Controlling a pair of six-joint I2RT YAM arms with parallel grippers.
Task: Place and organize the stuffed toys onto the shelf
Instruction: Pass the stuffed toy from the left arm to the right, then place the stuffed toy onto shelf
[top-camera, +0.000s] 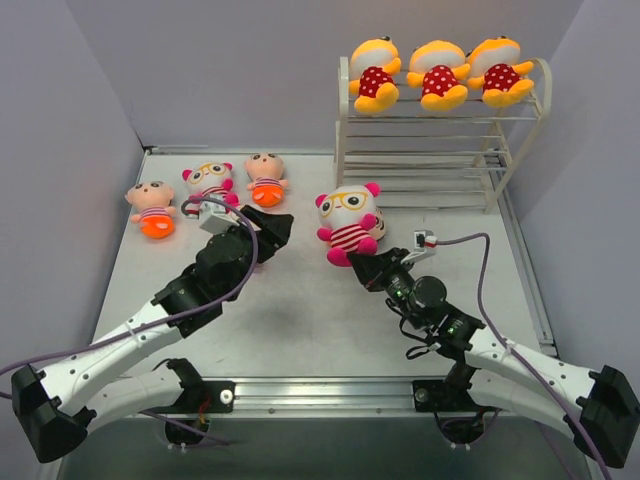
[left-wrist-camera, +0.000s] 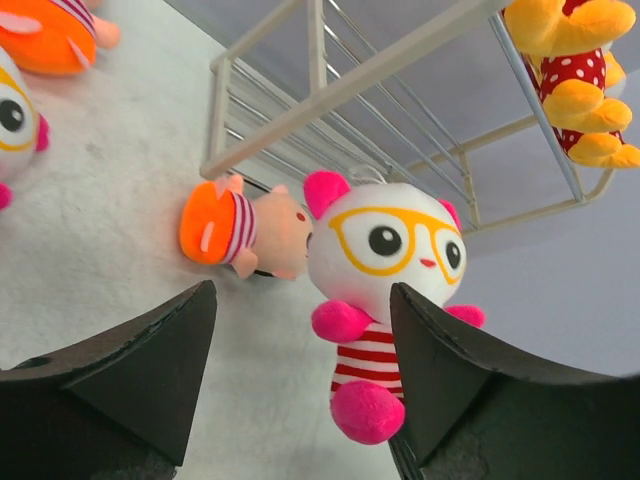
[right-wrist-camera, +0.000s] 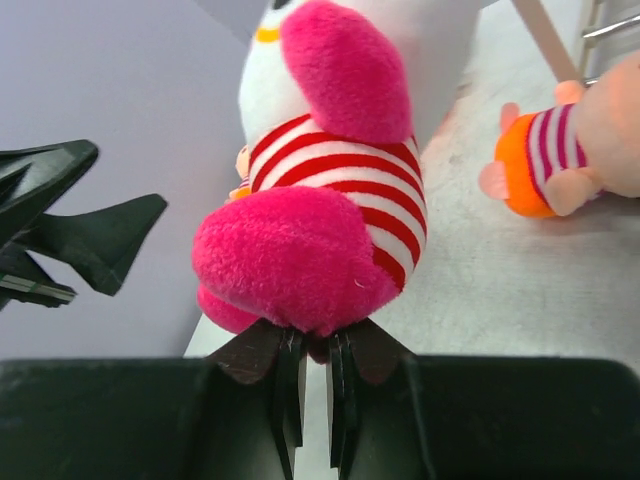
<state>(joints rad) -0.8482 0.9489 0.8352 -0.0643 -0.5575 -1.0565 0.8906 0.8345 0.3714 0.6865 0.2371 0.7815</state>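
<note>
While right gripper pinches glasses doll by pink foot, jaws near-closed, before shelf: left gripper further left, jaws wide, empty.

Overhead view faces shelf; wrist views close, share glasses doll.

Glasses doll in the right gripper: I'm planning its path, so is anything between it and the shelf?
A peach-faced doll lies on the table between the glasses doll and the left end of the shelf. Nothing shows on the lower tiers; three yellow dolls fill the top one.
</note>
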